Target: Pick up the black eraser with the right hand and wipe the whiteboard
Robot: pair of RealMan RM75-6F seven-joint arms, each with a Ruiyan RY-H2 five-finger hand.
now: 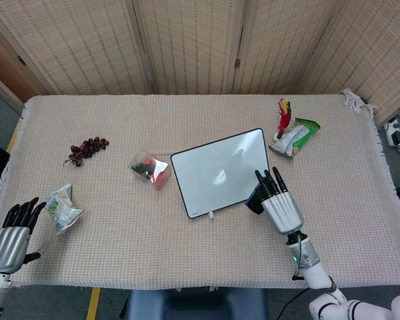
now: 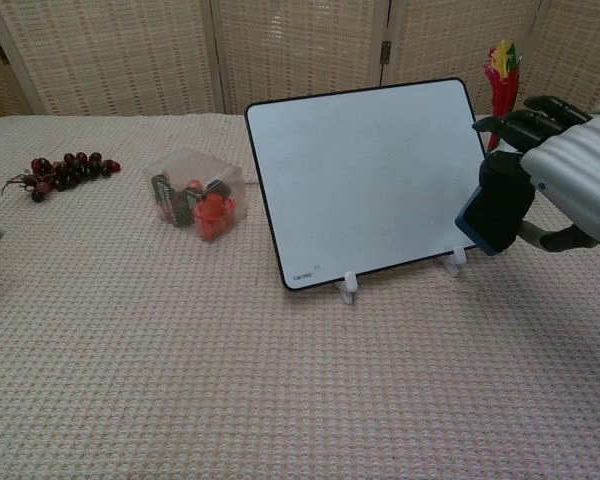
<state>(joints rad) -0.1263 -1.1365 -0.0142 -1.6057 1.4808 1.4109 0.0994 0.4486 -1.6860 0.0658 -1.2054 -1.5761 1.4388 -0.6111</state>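
Black eraser [image 2: 498, 210], one unit, is gripped in my right hand [image 1: 278, 202]; I see it held off the table just beside the right edge of the whiteboard [image 1: 220, 172]. From the chest view the eraser overlaps the board's lower right corner, but I cannot tell whether it touches the surface. One whiteboard stands tilted back on two small white feet [image 2: 349, 287] near the table's [image 1: 187, 253] centre; its face reads clean.

Left of the board I count one clear plastic container [image 2: 192, 195]; it holds red and black items, too small to identify singly. Farther left lies one bunch of dark grapes [image 1: 87, 149].

Far right of the board I count one green-and-white snack packet [image 1: 294, 138], with one red, yellow and green feathery object [image 1: 283, 115] just beside it.

At the near left, my left hand [image 1: 12, 235] rests with fingers apart, holding nothing. One small green-and-white packet [image 1: 63, 209] lies just beside it.
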